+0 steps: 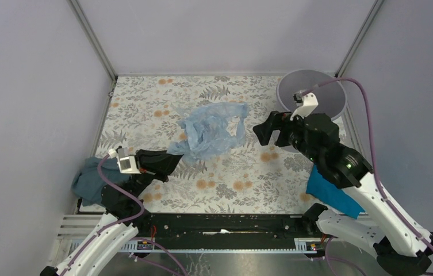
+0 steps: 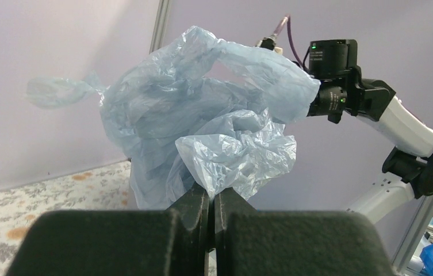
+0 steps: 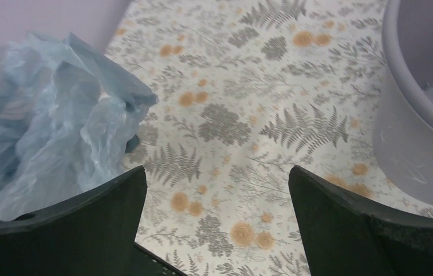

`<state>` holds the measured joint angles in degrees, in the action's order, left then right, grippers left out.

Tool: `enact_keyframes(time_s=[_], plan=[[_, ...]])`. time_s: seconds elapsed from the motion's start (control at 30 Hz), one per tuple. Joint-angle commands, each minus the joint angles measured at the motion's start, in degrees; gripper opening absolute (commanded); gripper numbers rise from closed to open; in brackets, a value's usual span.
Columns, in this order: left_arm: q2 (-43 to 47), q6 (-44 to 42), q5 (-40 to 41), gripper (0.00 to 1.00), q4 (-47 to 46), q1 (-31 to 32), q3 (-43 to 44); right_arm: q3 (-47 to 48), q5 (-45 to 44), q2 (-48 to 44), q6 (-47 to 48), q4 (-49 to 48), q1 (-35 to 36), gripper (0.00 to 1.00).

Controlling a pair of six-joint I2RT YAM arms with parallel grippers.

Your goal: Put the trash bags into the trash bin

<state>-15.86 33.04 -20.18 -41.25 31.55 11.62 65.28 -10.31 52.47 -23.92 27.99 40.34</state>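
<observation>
The left gripper (image 2: 211, 198) is pinching one corner of the bag (image 1: 211, 129) between fully closed jaws, near the left part of the tabletop (image 1: 145, 98). From this pinch the bag is stretching away toward the far right, so its long axis is running diagonally over the middle of the tabletop and is pointing roughly at the bin (image 1: 294, 77). The bin is standing upright in the far right corner, well apart from the left gripper. The right gripper (image 1: 265, 129) is hanging between the bag and the bin with its jaws wide apart and nothing in them. The free end of the bag is lying just beside its left finger, and the bin wall is near its other side, so the right arm is clearly the nearer one to the bin. I am judging that the coming move is depending on this line: the bag must travel to the far right, either carried across or taken over by the right gripper. The bag is a thin, half-transparent pale-blue film, very wrinkled and puffed, with one twisted tail sticking out sideways. The bin is round, smooth, light-grey plastic with an open top. The tabletop is showing a printed pattern of ferns and orange flowers.
</observation>
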Motion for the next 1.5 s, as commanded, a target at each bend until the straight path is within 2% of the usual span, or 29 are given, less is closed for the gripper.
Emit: enact_keyframes(time_s=[0.0,0.1,0.17,0.23,0.33,0.47,0.53,0.57,0.67,0.7,0.77,0.8,0.83,0.87,0.9,0.93,0.97,1.03,1.1,1.2,1.27,1.33,1.47], plan=[[-0.4,0.5,-2.4,0.00,-6.4,-0.2,1.0,2.5,8.8,-2.5,1.0,-2.5,-0.1,1.00],[0.9,0.9,-2.4,0.00,-6.3,-0.2,0.6,5.2,19.5,-2.3,6.7,-4.7,-1.4,1.00],[1.7,1.6,-1.9,0.00,-7.0,-0.2,-0.5,7.8,26.0,0.9,7.9,-4.8,-5.1,1.00],[2.1,2.7,-1.9,0.00,-8.4,-0.2,-1.4,8.6,38.2,4.1,6.2,-7.0,-9.9,1.00],[2.1,3.3,-2.5,0.00,-8.9,-0.2,-1.4,2.7,52.4,5.9,-1.3,-20.2,-12.3,1.00],[1.7,3.8,-3.6,0.00,-9.5,-0.2,-1.3,-2.5,60.7,8.8,-11.3,-36.2,-12.3,1.00],[0.7,4.3,-4.5,0.00,-10.8,-0.2,-1.3,-4.5,60.6,9.7,-14.3,-41.5,-12.3,0.97],[-0.3,4.8,-4.7,0.00,-11.7,-0.2,-1.4,-4.6,59.6,10.2,-14.6,-42.0,-12.2,0.91],[-2.3,6.3,-4.7,0.00,-12.2,-0.2,-1.6,-4.8,56.4,10.3,-14.3,-42.6,-12.2,0.55],[-3.0,6.7,-4.5,0.02,-10.5,-0.2,-1.0,-4.8,53.3,9.4,-12.4,-40.6,-12.2,0.49],[-4.4,7.0,-6.1,0.03,-6.5,-0.2,0.3,-5.7,45.1,6.4,-8.6,-36.4,-12.3,0.46],[-5.1,7.2,-6.6,0.03,-4.2,-0.2,0.7,-6.3,42.0,4.8,-6.7,-35.3,-12.2,0.38],[-5.6,7.5,-6.2,0.06,-0.9,-0.2,1.2,-6.7,39.7,3.6,-5.0,-34.2,-12.3,0.22],[-5.9,8.2,-4.1,0.16,3.8,-0.2,2.0,-6.7,38.0,3.0,-3.7,-32.7,-12.2,0.04],[-6.2,9.0,-0.8,0.28,11.2,-0.2,3.5,-6.5,36.9,2.9,-2.6,-30.8,-12.2,0.00],[-6.5,10.1,3.7,0.47,19.2,-0.2,5.0,-6.5,37.3,3.2,-1.8,-29.2,-12.2,0.00],[-6.9,11.2,7.6,0.59,26.6,-0.2,6.4,-6.9,38.4,3.8,-1.5,-28.8,-12.2,0.00],[-7.9,13.5,12.3,0.74,38.5,-0.2,8.1,-8.8,40.4,5.3,-1.1,-29.9,-12.1,0.00],[-9.2,16.2,13.1,0.87,47.7,-0.2,9.2,-11.6,41.5,6.5,-2.0,-33.3,-12.0,0.00],[-12.4,20.5,10.8,0.94,57.9,-0.2,11.2,-13.2,40.0,8.3,-0.8,-34.2,-11.1,0.00],[-13.6,23.7,8.0,0.94,62.0,-0.2,11.7,-13.6,38.3,9.4,-0.3,-33.9,-10.8,0.00],[-13.7,26.5,4.1,0.93,60.1,-0.2,11.2,-13.7,37.7,10.4,-0.2,-33.5,-10.4,0.00],[-12.4,31.3,-0.9,0.94,47.5,-0.2,7.1,-14.6,37.4,11.4,0.0,-33.2,-9.4,0.00]])
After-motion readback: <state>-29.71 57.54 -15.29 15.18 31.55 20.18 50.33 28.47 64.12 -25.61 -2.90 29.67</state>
